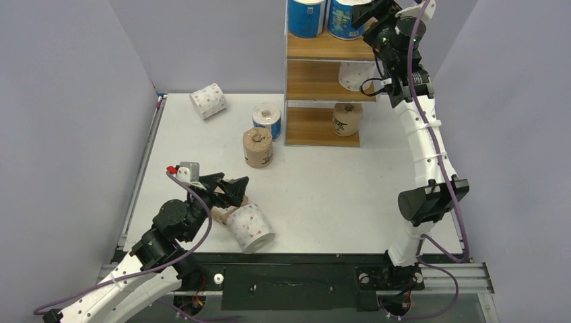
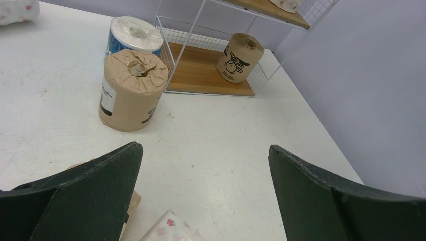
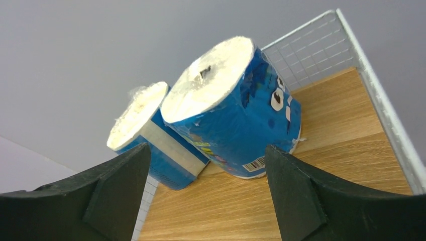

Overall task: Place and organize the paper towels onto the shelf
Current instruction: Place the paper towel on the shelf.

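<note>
A white table is stretching across the scene, and plain grey-lilac walls are closing it in at 9, 12 and 3 o'clock. The shelf is standing at 12 to 1 o'clock on the table, with three wooden boards stepping up inside white wire.

Nine paper towels seem to be showing:
- **Blue, three:** the left blue roll and the right blue roll are standing side by side on the top board. The table blue roll is standing just at 9 o'clock of the shelf.
- **Brown, two for certain:** the shelf brown roll is standing on the bottom board. The table brown roll is standing just at 6 o'clock of the table blue roll. A brown piece, mostly hidden, is lying under the left arm's fingers.
- **Dotted, three:** the shelf dotted roll is sitting on the middle board. The far dotted roll is lying on its side at 11 o'clock. The near dotted roll is lying tilted at 7 o'clock.

The left gripper is hanging over the table at 7 o'clock, jaws spread wide and gripping nothing. The right gripper is reaching to the top board, jaws wide and empty, with the right blue roll just ahead of its fingers
</note>
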